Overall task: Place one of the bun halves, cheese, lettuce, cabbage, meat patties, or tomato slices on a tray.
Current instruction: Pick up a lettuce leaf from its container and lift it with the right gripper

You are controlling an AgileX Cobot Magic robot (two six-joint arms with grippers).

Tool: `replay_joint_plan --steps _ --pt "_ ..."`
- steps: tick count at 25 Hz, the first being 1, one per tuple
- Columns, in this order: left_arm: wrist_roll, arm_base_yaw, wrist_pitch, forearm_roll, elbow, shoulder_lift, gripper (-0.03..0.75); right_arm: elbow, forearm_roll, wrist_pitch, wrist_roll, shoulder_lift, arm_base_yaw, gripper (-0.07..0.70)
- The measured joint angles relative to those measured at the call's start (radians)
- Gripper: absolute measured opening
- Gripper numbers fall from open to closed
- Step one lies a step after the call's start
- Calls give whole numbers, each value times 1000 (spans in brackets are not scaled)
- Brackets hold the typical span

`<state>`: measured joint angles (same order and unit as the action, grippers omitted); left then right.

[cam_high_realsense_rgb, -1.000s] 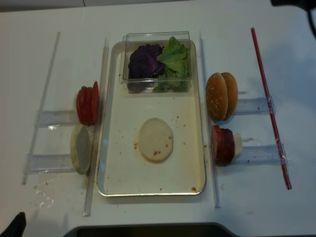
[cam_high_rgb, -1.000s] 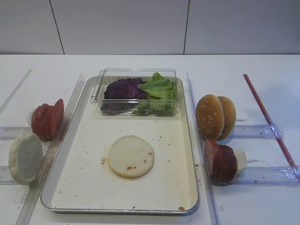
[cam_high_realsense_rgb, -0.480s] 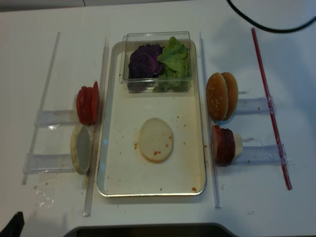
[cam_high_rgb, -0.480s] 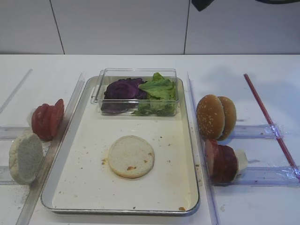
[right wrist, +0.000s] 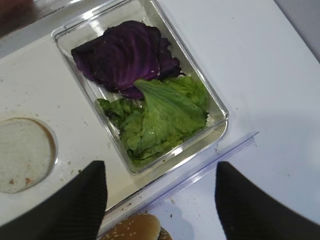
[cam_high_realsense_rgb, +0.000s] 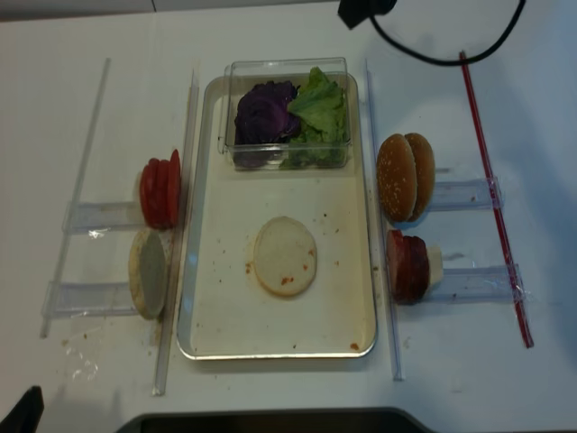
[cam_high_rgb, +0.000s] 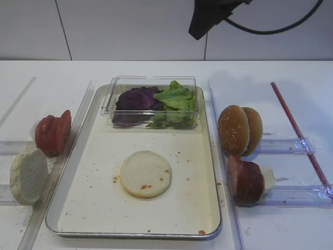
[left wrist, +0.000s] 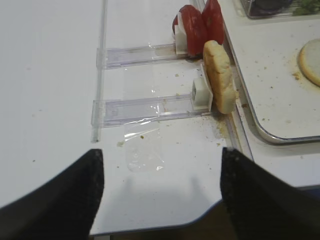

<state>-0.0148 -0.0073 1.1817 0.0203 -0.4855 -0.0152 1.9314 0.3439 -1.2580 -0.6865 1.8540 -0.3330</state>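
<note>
A flat pale bun half lies in the middle of the silver tray. At the tray's far end a clear box holds purple cabbage and green lettuce. Sesame bun halves and meat patties stand on edge right of the tray, tomato slices to its left. No cheese shows. My right gripper hangs open and empty, high above the box's right end and the table beside it. My left gripper is open and empty over the table's near left edge.
A speckled floury disc stands on edge below the tomato. Clear plastic rails hold the food stacks on both sides of the tray. A red strip runs along the right. A black cable trails from the right arm.
The right arm has come into the top of both high views and moved left toward the box. The food and the left gripper have not moved.
</note>
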Motion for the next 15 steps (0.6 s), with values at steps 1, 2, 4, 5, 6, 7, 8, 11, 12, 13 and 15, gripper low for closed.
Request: replay_joint_plan --steps 1,2,4,5,6,7,8,11,12,13,15 --pt "0 0 0 0 0 0 453 0 2 0 -14 14 0 481" --pt "0 0 0 0 0 0 453 0 4 0 -28 27 0 481" --pt "0 0 0 0 0 0 453 0 4 0 -60 51 0 481" --pt "0 0 0 0 0 0 453 4 4 0 -75 64 0 481" --pt "0 0 0 0 0 0 453 9 6 0 -94 78 0 481" --pt "0 0 0 0 0 0 453 21 6 0 -114 91 0 481" --pt "0 0 0 0 0 0 453 34 9 0 -134 105 0 481" --pt "-1 0 0 0 0 0 453 67 15 6 -183 134 0 481" --pt "-2 0 0 0 0 0 453 77 17 8 -196 144 0 481" --pt "-2 0 0 0 0 0 453 80 17 8 -208 152 0 481" --pt "-2 0 0 0 0 0 453 90 17 8 -220 167 0 481"
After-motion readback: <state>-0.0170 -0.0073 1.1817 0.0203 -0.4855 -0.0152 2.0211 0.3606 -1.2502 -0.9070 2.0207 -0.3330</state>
